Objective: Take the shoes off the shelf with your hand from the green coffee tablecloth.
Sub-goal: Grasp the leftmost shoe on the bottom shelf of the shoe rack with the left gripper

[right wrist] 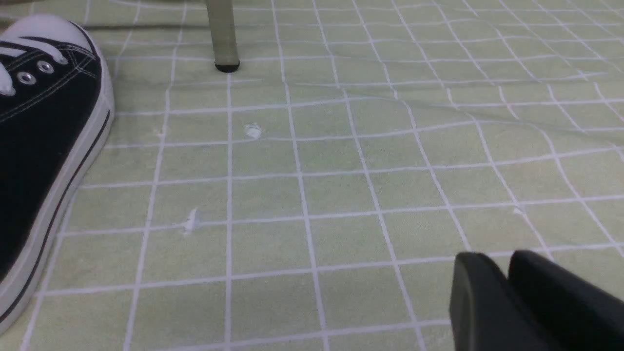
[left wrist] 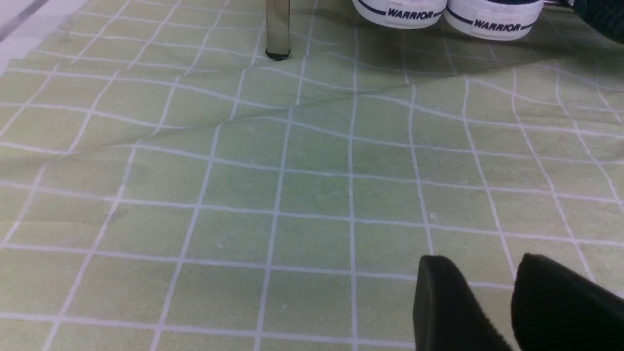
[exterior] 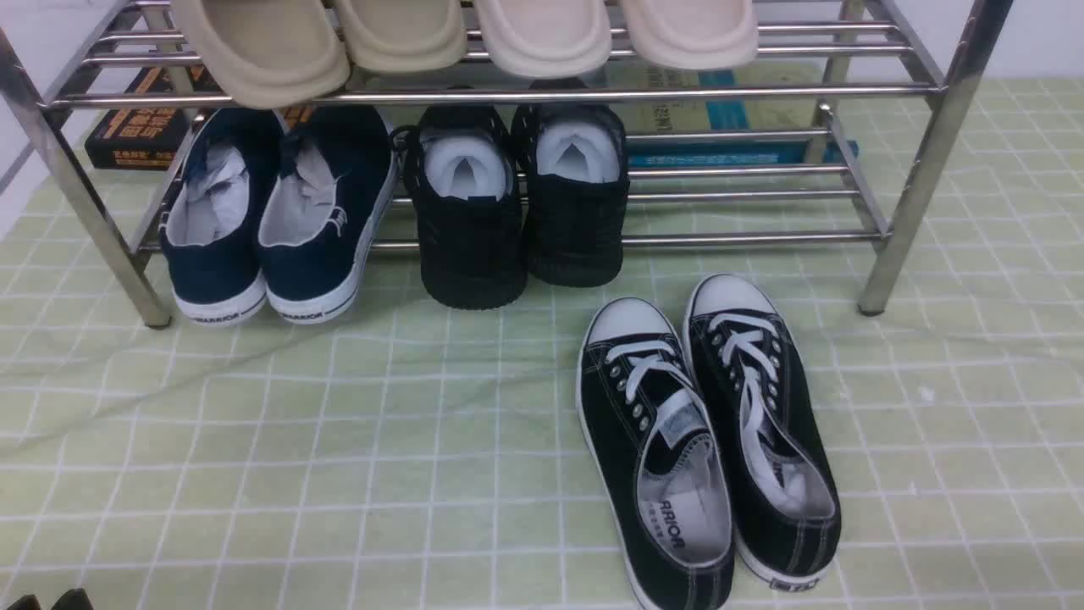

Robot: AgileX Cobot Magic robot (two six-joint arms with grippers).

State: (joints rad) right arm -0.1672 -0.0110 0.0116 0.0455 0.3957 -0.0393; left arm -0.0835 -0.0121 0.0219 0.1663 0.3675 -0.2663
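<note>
At the front view's lower left, we see our left gripper (left wrist: pixel 480 261) empty, fingers slightly apart. The navy slip-ons (exterior: pixel 271 212) sit upper left on the chrome rack's (exterior: pixel 500 96) lower tier; black knit shoes (exterior: pixel 521 203) are upper centre, lace-up sneakers (exterior: pixel 711 449) lower right. Our right gripper (right wrist: pixel 497 258), visible in its wrist view, is slightly open, empty.

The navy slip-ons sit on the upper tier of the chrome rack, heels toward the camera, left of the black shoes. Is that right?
Not quite: the front view shows the navy slip-ons on the lower tier of the chrome rack. Their heels do face the camera, left of the black shoes.
</note>
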